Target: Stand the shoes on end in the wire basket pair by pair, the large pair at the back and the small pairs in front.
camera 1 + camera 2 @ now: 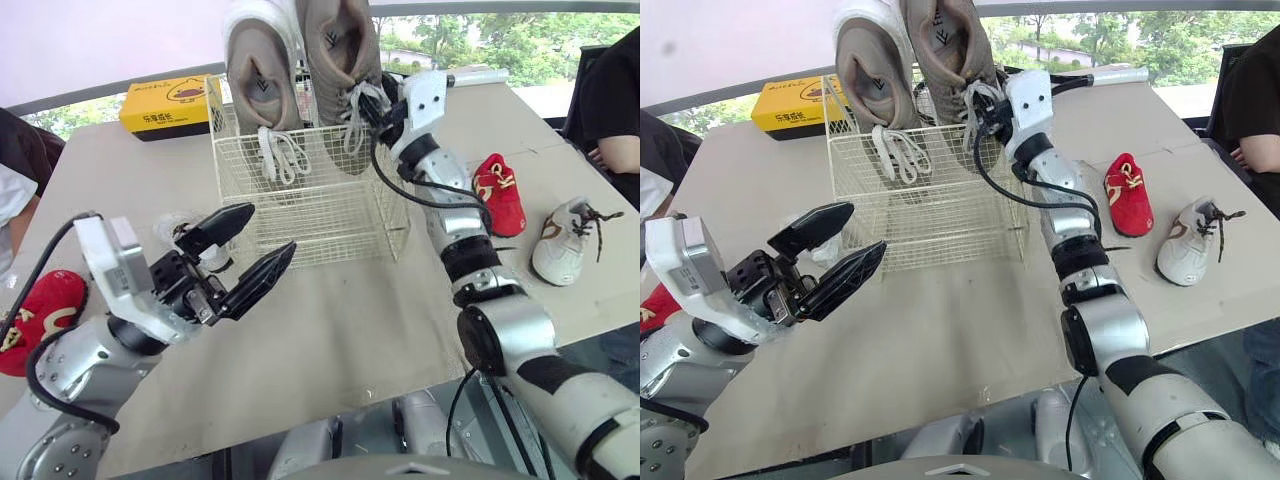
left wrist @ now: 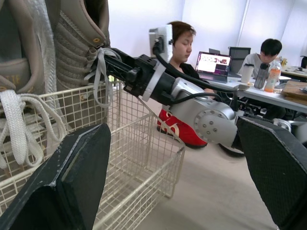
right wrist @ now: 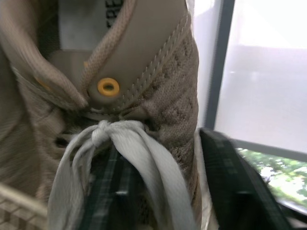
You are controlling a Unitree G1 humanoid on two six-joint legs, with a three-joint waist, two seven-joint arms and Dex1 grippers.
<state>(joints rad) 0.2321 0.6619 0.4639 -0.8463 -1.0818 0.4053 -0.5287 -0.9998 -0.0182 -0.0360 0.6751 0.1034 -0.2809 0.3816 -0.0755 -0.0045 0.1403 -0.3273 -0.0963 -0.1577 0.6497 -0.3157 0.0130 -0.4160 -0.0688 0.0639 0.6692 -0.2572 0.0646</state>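
Left eye view gives us the white wire basket (image 1: 330, 215) on the beige table (image 1: 350, 330). Two large taupe fabric sneakers stand on end along its back wall, the left sneaker (image 1: 262, 75) and the right sneaker (image 1: 338, 55), with white laces dangling. Our right gripper (image 1: 368, 112) is clamped on the right sneaker's laced upper. Our left gripper (image 1: 271, 227) hovers spread wide before the basket's left corner, holding nothing. One small red shoe (image 1: 500, 192) and a small white sneaker (image 1: 563, 243) lie right of the basket. Another red shoe (image 1: 40, 310) lies at the table's left edge. A yellow box (image 1: 165, 105) sits left of the basket.
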